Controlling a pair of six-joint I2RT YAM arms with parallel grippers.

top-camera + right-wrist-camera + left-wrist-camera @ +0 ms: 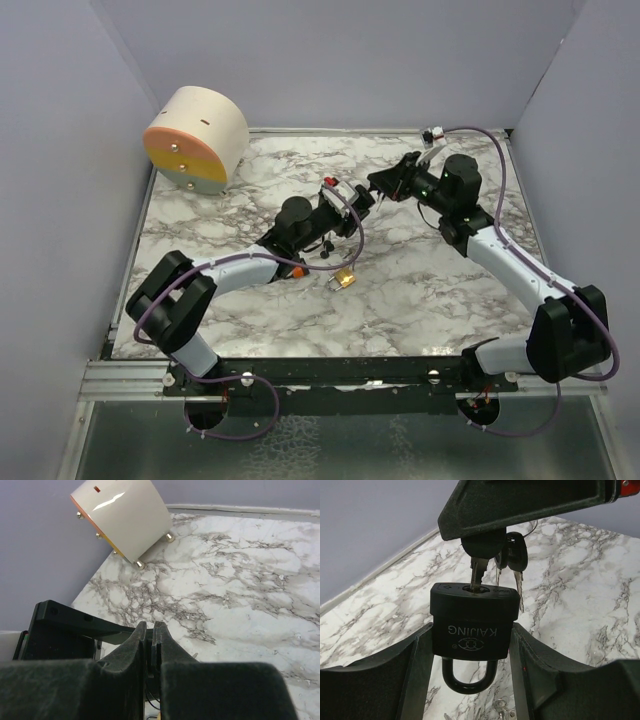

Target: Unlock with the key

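- A small brass-coloured object (345, 280) lies on the marble table (430, 290), near the left arm's forearm; what it is cannot be told.
- Just beyond it, toward the middle of the table, the left gripper (352, 204) holds the padlock (470, 625) off the surface. Its fingers (415, 670) stand partly apart, one pressed against each side of the black body.
- In the left wrist view the padlock sits with its shackle toward the camera and its keyhole face away, and the shackle looks closed.
- The key (476, 575) stands in the keyhole, blade in and head out.
- The right gripper (384, 186) meets the left from the far right. Its jaws are pinched nearly together on the key's head.
- Spare keys (516, 560) hang beside the inserted one, just touching the padlock's edge.
- At the far left corner a cream drum (197, 140) with an orange and yellow face lies on its side against the wall.
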